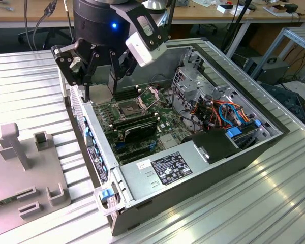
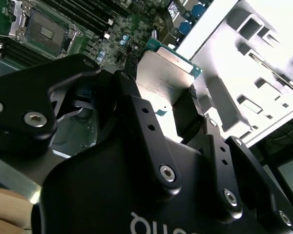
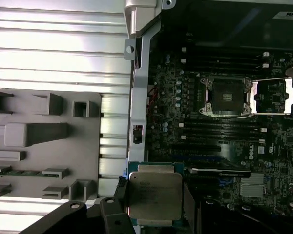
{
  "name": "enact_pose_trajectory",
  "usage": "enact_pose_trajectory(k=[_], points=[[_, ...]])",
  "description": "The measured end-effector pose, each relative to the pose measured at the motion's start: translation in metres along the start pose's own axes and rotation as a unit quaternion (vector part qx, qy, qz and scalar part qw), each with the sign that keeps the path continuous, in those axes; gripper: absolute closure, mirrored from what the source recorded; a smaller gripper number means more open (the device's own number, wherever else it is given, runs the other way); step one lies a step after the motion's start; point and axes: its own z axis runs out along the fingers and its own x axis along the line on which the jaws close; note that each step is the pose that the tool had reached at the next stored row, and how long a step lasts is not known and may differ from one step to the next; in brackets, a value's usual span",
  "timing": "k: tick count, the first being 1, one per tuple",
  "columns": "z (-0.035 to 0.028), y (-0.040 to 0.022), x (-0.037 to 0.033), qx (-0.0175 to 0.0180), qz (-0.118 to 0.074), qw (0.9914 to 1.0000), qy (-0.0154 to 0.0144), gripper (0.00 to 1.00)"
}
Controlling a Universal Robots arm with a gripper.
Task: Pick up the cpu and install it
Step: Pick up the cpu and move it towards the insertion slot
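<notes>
The hand (image 2: 161,100) is gripping the cpu (image 3: 154,197) by two opposite edges, holding it over the motherboard (image 3: 195,156) beside the case wall (image 3: 138,97), apart from the open socket (image 3: 223,96).

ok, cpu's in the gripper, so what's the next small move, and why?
Probably a sideways shift toward the socket without descending. The gripper is shut on the cpu near the case wall, off to one side of the socket, whose frame stands open.
</notes>
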Motion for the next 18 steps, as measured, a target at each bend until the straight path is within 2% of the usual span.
enact_pose_trajectory(k=[6, 18], points=[[-0.0001, -0.0002, -0.0048, 0.0000, 0.000, 1.00000, 0.0000, 0.46], [-0.0001, -0.0003, -0.0058, 0.0000, 0.000, 1.00000, 0.0000, 0.46]])
